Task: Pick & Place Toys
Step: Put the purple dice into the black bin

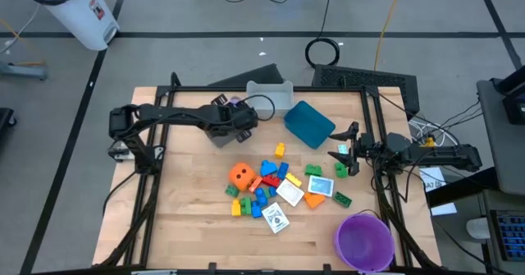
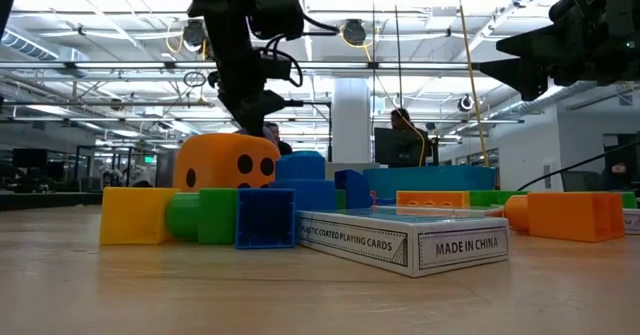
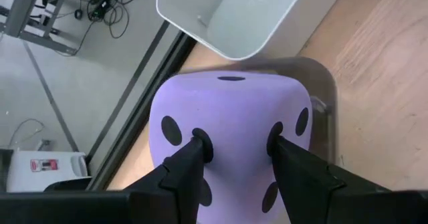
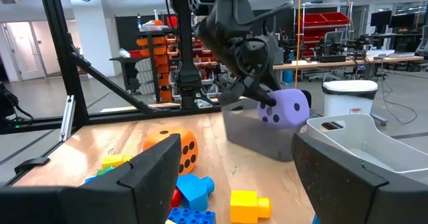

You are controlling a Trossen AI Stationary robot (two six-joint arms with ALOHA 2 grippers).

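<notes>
High view: pinches the purple die (image 1: pixel 235 104) in the left gripper (image 1: pixel 234 111), at the far side of the table (image 1: pixel 180 217), just by the dark grey bin (image 1: pixel 220 135). Right next to that, a light grey bin (image 1: pixel 271 94) and a blue bin (image 1: pixel 309 123). Waits at the right edge of the table with the right gripper (image 1: pixel 343 152), fingers spread wide, nothing between them. In the middle of the table, well apart from the purple die, sits the orange die (image 1: pixel 240 174) in a heap of small bricks, with a yellow brick (image 1: pixel 280 150) on the far side and a green brick (image 1: pixel 313 170) nearer the right gripper. Among the bricks, white cards (image 1: pixel 289 192). At the near right corner, a purple bowl (image 1: pixel 363 240).

Low view: looks across the table top. Up front, a yellow block (image 2: pixel 135 215), a green block (image 2: pixel 205 215) and a blue block (image 2: pixel 265 218) side by side, touching. Behind them, the orange die. Next to the blue block, a flat box of playing cards (image 2: pixel 400 240). Off to the right, an orange block (image 2: pixel 570 215). Above the orange die, a dark arm coming down.

Left wrist view: squeezes the purple die between the two dark fingers (image 3: pixel 190 160), one on each side. Beyond the die, the rim of the dark grey bin and then the light grey bin.

Right wrist view: shows own two fingers (image 4: pixel 154 177) far apart and holding nothing. Farther off, the left gripper pinching the purple die just above the dark grey bin. Down on the wood, the orange die beside the bricks.
</notes>
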